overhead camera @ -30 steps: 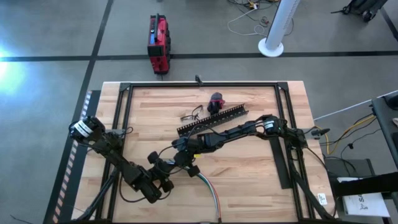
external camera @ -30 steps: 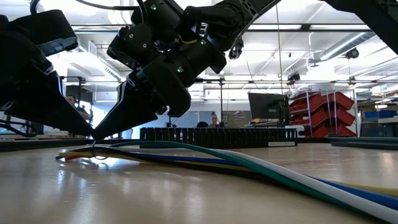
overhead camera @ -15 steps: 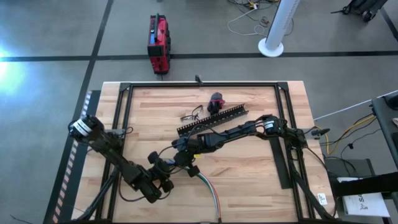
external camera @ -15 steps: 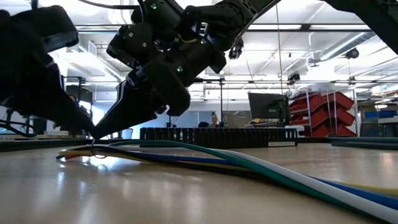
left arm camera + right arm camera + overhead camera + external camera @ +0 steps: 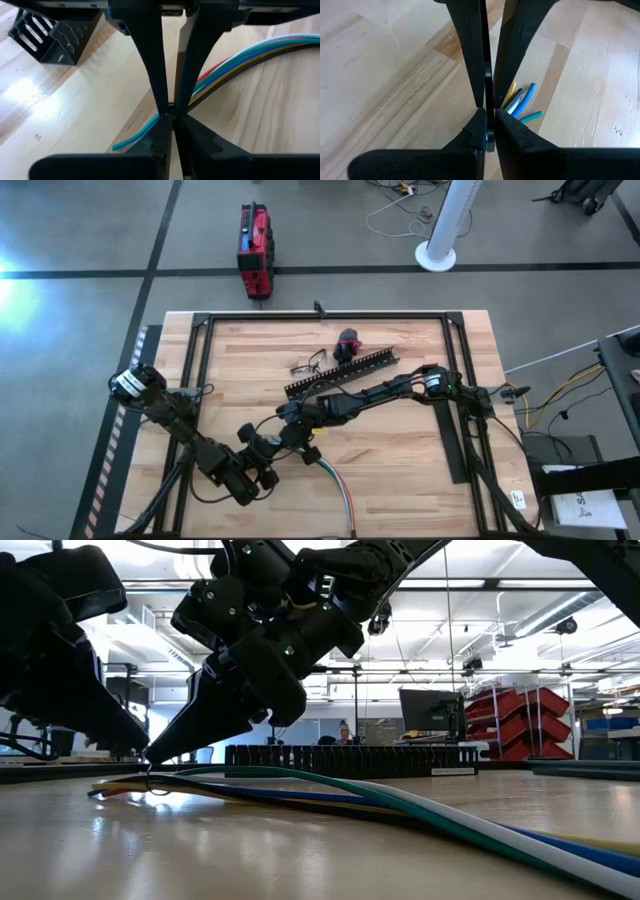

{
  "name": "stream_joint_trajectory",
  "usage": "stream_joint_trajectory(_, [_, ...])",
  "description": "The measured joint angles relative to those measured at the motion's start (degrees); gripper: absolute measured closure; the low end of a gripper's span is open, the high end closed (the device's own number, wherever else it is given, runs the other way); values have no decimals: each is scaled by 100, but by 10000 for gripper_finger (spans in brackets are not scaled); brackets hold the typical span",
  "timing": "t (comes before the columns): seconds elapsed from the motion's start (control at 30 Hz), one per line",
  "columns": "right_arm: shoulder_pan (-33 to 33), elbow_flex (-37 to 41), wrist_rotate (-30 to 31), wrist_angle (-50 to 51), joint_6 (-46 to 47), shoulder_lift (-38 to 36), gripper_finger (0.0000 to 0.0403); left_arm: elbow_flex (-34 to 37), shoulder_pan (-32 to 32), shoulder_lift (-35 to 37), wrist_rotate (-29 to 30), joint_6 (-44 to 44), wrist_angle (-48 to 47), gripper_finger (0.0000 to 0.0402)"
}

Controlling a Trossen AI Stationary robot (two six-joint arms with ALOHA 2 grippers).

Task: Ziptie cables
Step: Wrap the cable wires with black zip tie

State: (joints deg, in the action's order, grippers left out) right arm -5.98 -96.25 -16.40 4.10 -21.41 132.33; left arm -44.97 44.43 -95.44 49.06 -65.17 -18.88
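Both pincers crowd one spot over the cable ends: the left pincer (image 5: 268,463) and right pincer (image 5: 283,442) meet tip to tip, leaving no gap between them. The cables (image 5: 335,483) cross the tabletop (image 5: 400,470) toward its near edge. The slotted duct (image 5: 342,372) bars the far side; bare wood lies open to the right.
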Motion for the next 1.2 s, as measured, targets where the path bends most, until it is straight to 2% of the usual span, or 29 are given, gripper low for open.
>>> stream_joint_trajectory(0.3, [0,0,2,7,0,0,394,7,-44,-4,-12,18,-16,368])
stream_joint_trajectory(0.5, [4,2,37,31,2,0,394,9,-150,-4,-23,16,-39,395])
stream_joint_trajectory(0.83, [0,2,15,33,-1,2,394,9,-130,-3,-267,-46,-72,400])
stream_joint_trajectory(1.2, [10,0,149,-7,-11,0,394,6,32,242,-365,-468,-746,401])
